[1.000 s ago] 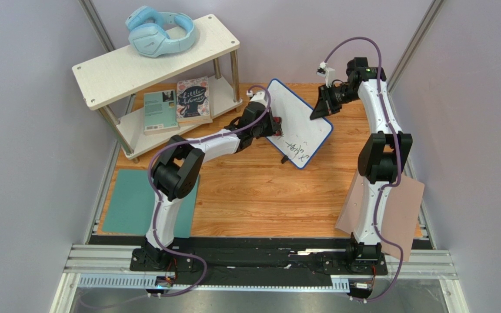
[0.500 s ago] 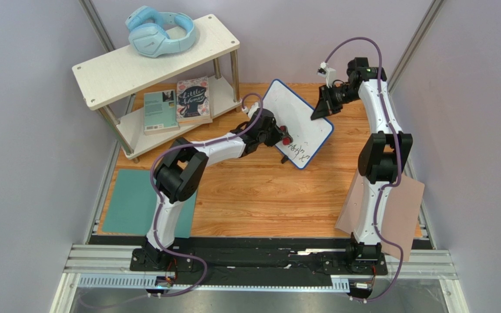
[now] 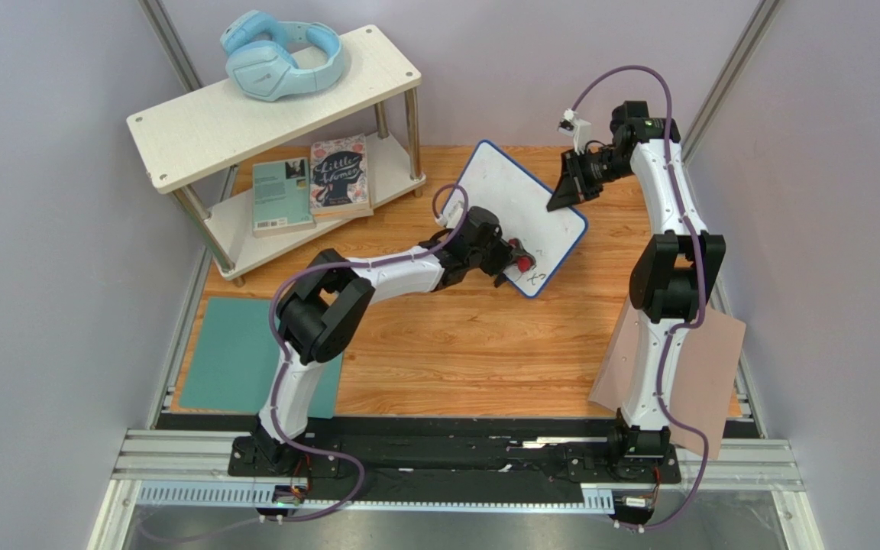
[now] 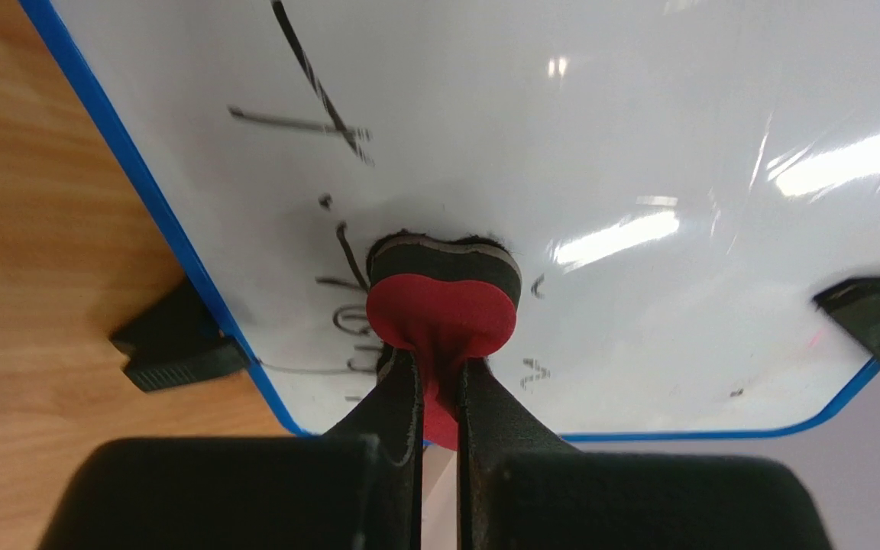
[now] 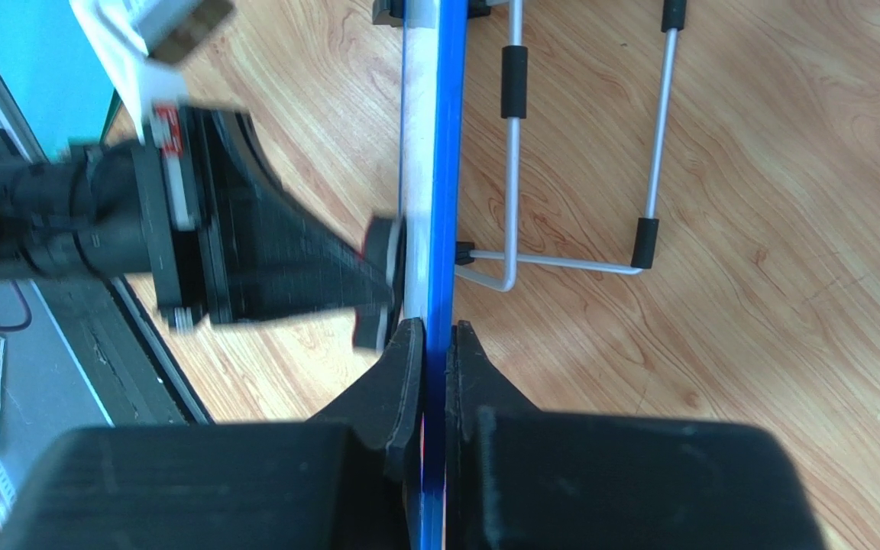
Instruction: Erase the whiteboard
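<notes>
The whiteboard, white with a thin blue rim, stands tilted at the back of the wooden table. My right gripper is shut on its right edge; in the right wrist view the rim runs edge-on between the jaws. My left gripper is shut on a round red eraser with a black felt face, pressed flat on the board near its near corner. Black marker scribbles lie in front of the eraser, and a faint stroke lies to its right.
A white two-tier shelf at the back left carries blue headphones and books. A teal mat lies at the left, a pinkish-tan sheet at the right. A wire stand props the board from behind.
My left gripper has slid the eraser down the board toward its near corner. Fewer scribbles remain there. The right gripper and the board have stayed put.
</notes>
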